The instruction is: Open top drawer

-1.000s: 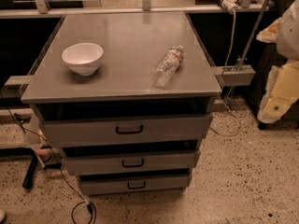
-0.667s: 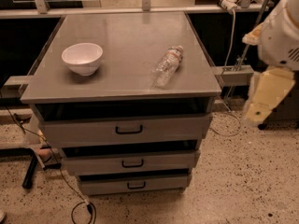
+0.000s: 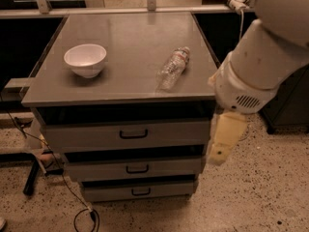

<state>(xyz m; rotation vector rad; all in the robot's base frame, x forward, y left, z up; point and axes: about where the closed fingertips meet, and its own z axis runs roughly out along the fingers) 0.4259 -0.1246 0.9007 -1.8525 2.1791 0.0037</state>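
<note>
The top drawer point(image 3: 91, 136) is the widest grey front under the cabinet top, with a small black bar handle point(image 3: 133, 134) at its centre. None of its interior shows; a dark gap runs above its front. My white arm point(image 3: 260, 66) comes in from the upper right. My cream gripper point(image 3: 224, 141) hangs down from it, just past the right end of the drawer fronts, at the height of the top and middle drawers. It is well to the right of the handle and touches nothing.
Two narrower grey drawers, the middle point(image 3: 96, 169) and the bottom point(image 3: 106, 192), sit below. On the grey cabinet top point(image 3: 130, 33) stand a white bowl point(image 3: 85, 59) and a lying plastic bottle point(image 3: 173, 67). Cables point(image 3: 72, 197) trail on the speckled floor at the left.
My arm has swung in from the right edge of the view, leftward and lower, so the gripper now hangs beside the cabinet's right side. The drawers, bowl and bottle have not moved.
</note>
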